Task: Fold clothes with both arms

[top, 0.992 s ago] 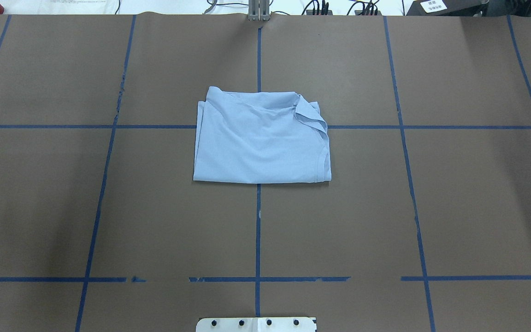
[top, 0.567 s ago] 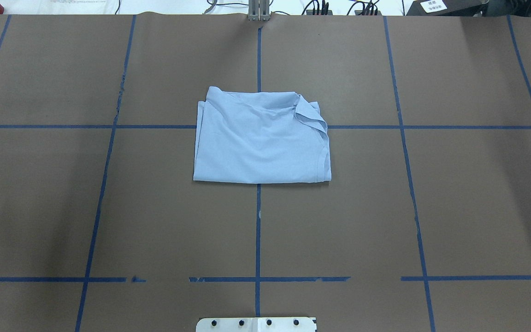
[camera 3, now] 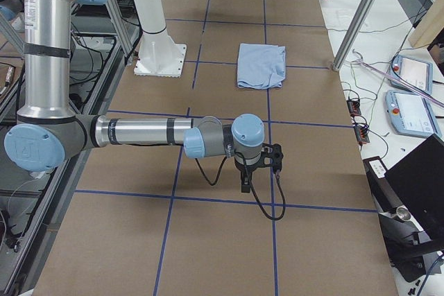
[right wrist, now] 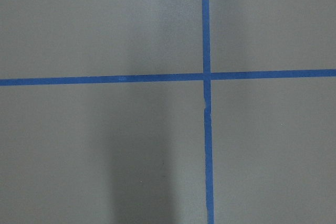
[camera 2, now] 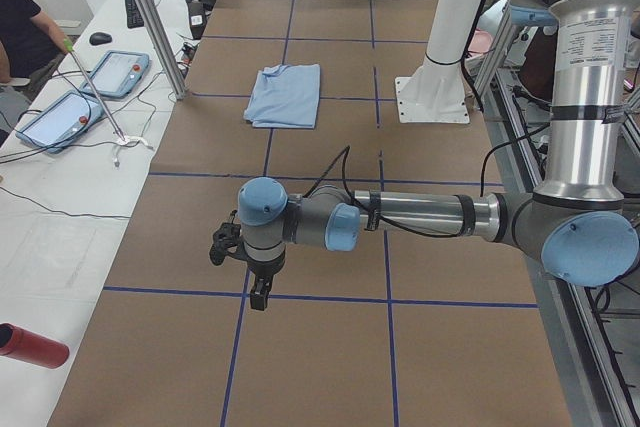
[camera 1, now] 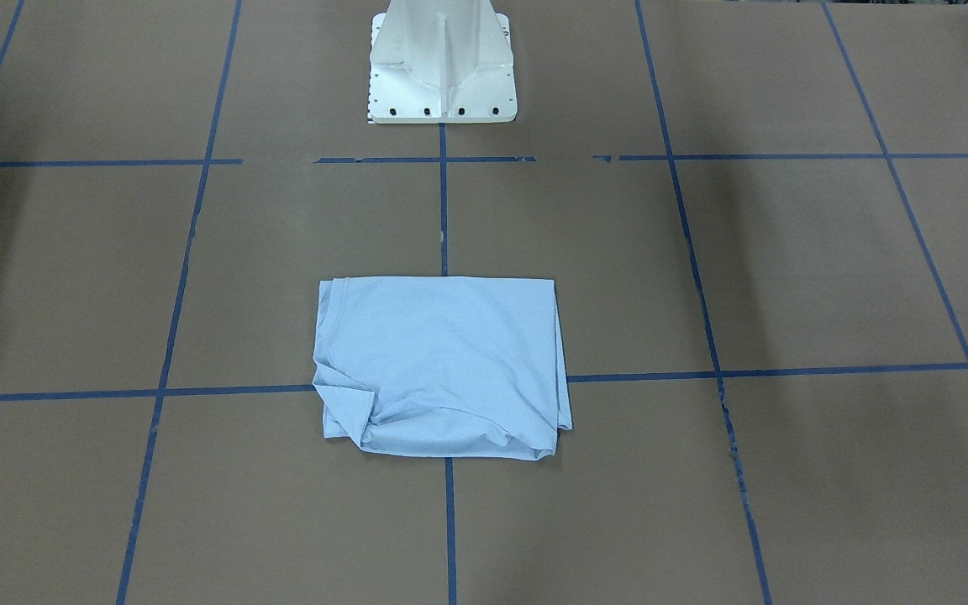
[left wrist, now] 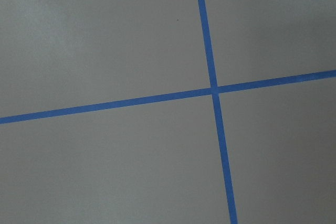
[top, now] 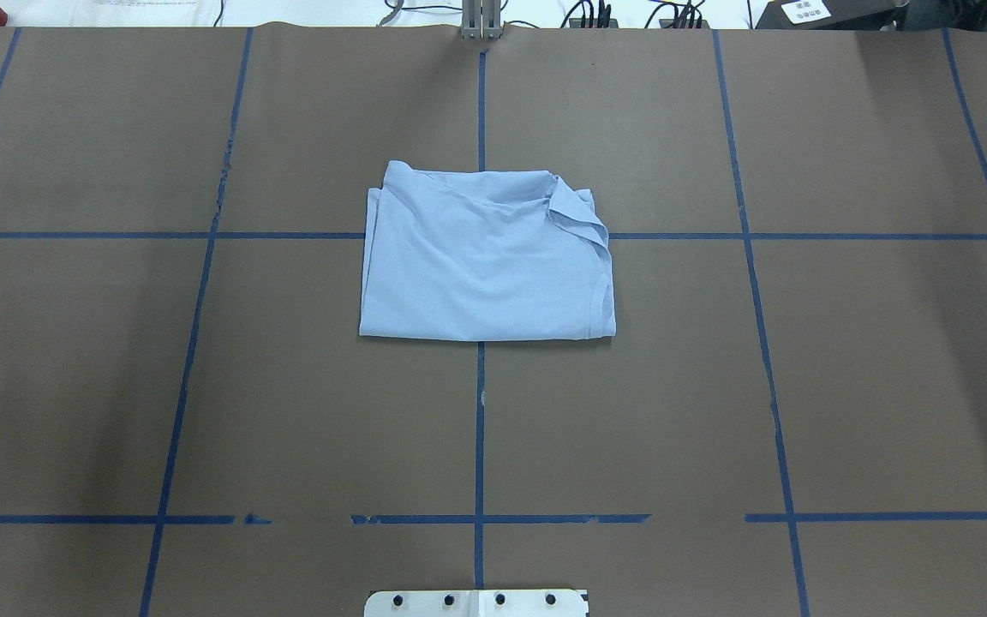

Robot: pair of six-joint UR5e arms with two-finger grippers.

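The light blue T-shirt (top: 485,257) is being seen folded into a rough rectangle at the middle of the table (top: 802,386), laid over a crossing of the blue tape lines (top: 479,428). In the overhead view its near edge is being kept straight and flat. Its far right corner is being left rumpled, with a loose flap turned over. A stitched hem is being shown along the right edge. The shirt is being touched by neither arm.

The left arm (camera 2: 420,215) is being stretched out low over the brown paper at the table's left end. The left gripper (camera 2: 258,292) is being pointed downward beside a tape line, well apart from the T-shirt. The right arm (camera 3: 139,132) is being stretched out likewise at the right end. The right gripper (camera 3: 245,184) is being pointed down near a tape line, also well apart from the shirt.

Both grippers are being caught only in the side views. Whether their fingers are spread or closed cannot be told, but the paper is being touched by neither. Only brown paper and a tape crossing are being shown by each wrist camera.

The white pedestal base (camera 1: 442,67) is being seen behind the shirt. A person (camera 2: 25,22) is being seen at the side bench beside two tablets (camera 2: 125,72).
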